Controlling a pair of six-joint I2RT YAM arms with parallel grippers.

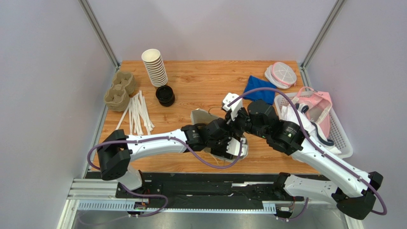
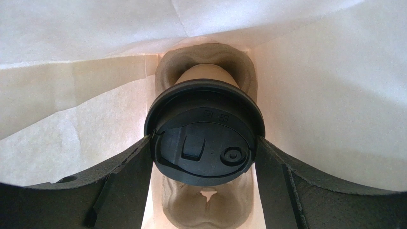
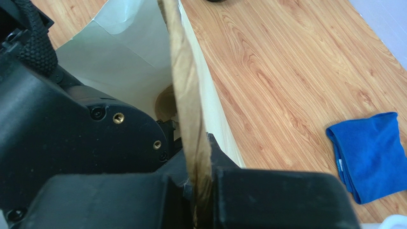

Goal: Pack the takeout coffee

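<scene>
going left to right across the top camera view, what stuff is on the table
pulp cup carriers → stack of paper cups → paper bag → blue cloth → white basket

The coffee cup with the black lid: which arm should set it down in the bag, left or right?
Left. The left claw grips the coffee cup by its lid inside the paper bag, over the cardboard tray. The right claw is busy pinching the bag's rim.

walls [image 1: 43,71]: pale lilac | table [image 1: 200,86]: orange-brown wood grain | corner posts [image 1: 98,31]: grey metal | light: even
</scene>
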